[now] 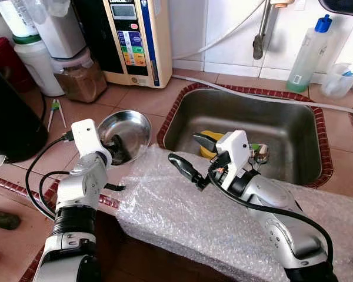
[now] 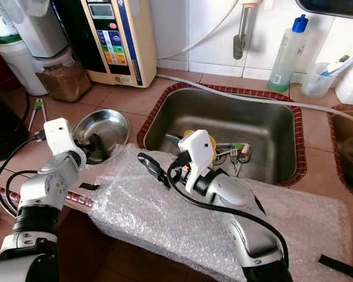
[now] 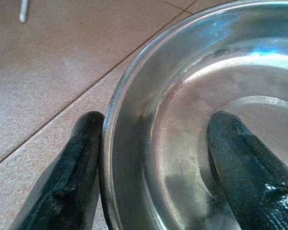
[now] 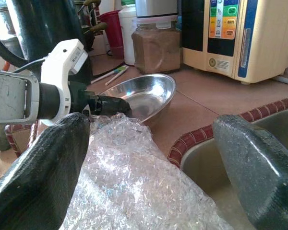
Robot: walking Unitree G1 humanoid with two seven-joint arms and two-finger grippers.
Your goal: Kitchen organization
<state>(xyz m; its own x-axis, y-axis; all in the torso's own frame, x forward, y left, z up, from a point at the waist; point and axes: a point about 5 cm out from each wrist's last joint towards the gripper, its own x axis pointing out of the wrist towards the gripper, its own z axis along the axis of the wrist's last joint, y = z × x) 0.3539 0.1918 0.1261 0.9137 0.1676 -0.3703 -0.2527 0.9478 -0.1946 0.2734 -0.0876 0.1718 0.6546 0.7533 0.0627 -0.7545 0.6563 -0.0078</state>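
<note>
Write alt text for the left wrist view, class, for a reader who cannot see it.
The left gripper straddles the rim of a steel bowl, one black finger inside and one outside, over a brown tiled counter.

— Seeing much of the steel bowl?
— Running off the wrist picture's edges; near rim hidden behind the left gripper from the head.
— And the sink?
— Cutlery lying too small to sort; yellow item partly hiding behind the right gripper.
— Bubble wrap?
— Disappearing under the right arm.
</note>
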